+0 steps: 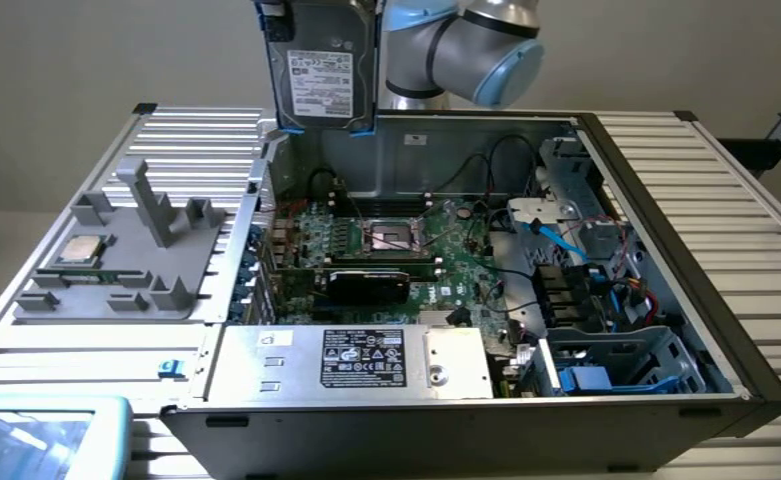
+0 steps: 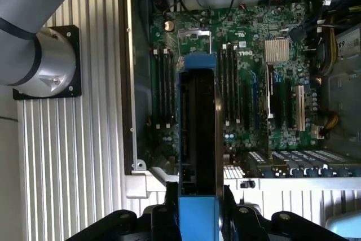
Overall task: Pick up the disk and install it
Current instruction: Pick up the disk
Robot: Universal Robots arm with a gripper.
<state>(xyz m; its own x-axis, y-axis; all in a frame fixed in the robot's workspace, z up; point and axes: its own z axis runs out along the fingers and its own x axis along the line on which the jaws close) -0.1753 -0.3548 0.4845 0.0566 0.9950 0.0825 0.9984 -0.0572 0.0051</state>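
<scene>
On the exterior view's far left, grey fixture tray (image 1: 163,300) sits on the ribbed table (image 1: 197,130), small square CPU chip (image 1: 86,248) flat on the tray's left part, 1 tall post (image 1: 150,200) standing near the tray's middle. At the front corner, pale blue-rimmed object (image 1: 43,435), can't tell what; small blue clip (image 1: 167,368) just beside the case's front left corner. Moving right, the disk (image 1: 321,65) hangs upright in the air over the rear left corner of the open computer case (image 1: 363,440), white label facing the camera, blue carrier tabs at its lower end, well apart from the fixture tray. Robot arm (image 1: 464,45) just right of the disk. Inside the case: motherboard (image 1: 464,265) with bare CPU socket (image 1: 394,237), black card (image 1: 370,285) in front of it, silver box (image 1: 350,360) with black label along the front wall. Further right, blue cables (image 1: 564,240), then drive cage (image 1: 617,360) in the front right corner. Wrist view: gripper (image 2: 198,201) clamped on the disk's blue carrier, 1 black finger (image 2: 228,207) against each side, disk seen edge-on and hanging above the motherboard, silver heatsink (image 2: 280,50) on the board off to one side of it, arm's round base (image 2: 48,66) bolted on the table beside the case
</scene>
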